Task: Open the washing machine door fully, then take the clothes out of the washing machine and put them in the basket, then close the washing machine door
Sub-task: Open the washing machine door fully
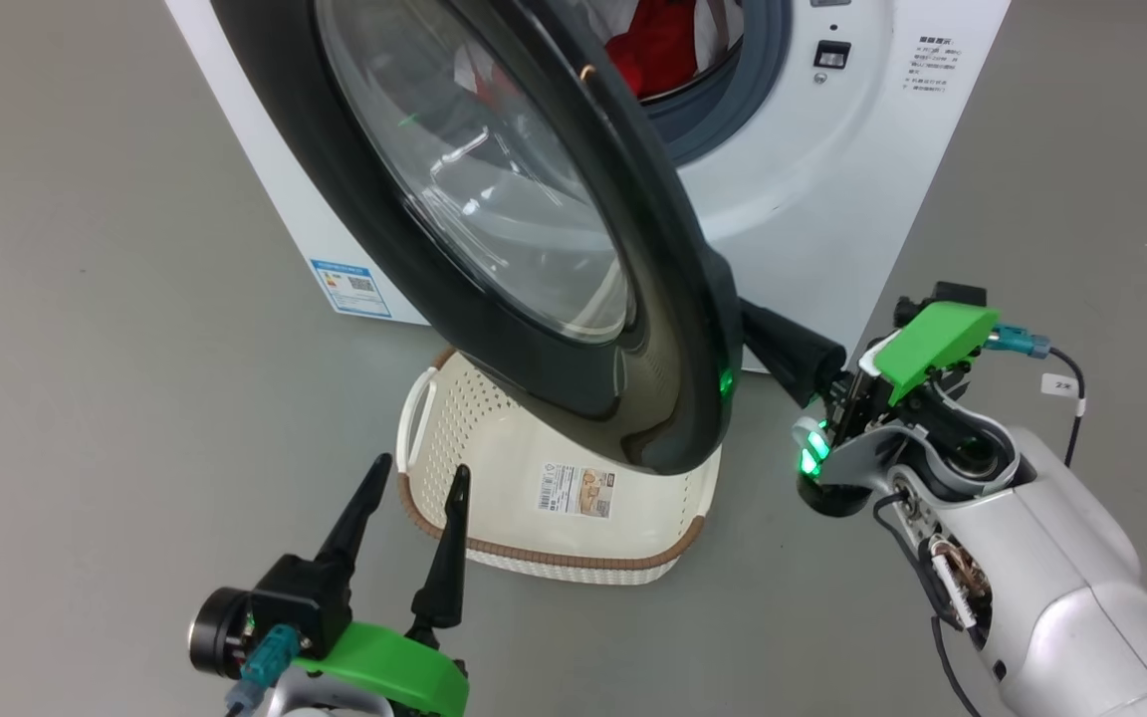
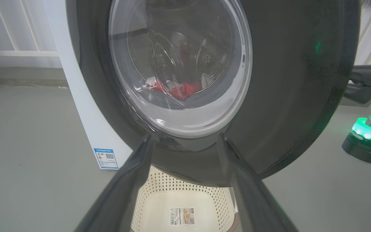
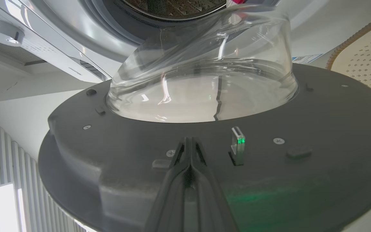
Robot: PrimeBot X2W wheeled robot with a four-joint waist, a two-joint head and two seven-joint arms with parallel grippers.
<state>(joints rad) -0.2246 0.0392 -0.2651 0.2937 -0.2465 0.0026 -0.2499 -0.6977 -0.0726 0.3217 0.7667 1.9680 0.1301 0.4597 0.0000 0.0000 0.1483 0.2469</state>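
The right fingers (image 3: pixel 190 180) are pressed together and hold nothing. Their tips are at the dark inner face of the washing machine door (image 3: pixel 301 180), just beside its latch tab (image 3: pixel 238 145). The left fingers (image 1: pixel 447 558) stand spread and empty, pointing toward the basket (image 1: pixel 494 478). The basket sits on the grey floor (image 1: pixel 86 398) under the lower edge of the door, which stands partway open. Red clothes (image 1: pixel 648 45) lie inside the washing machine (image 1: pixel 832 199), seen past the door's glass bowl window (image 1: pixel 494 199).
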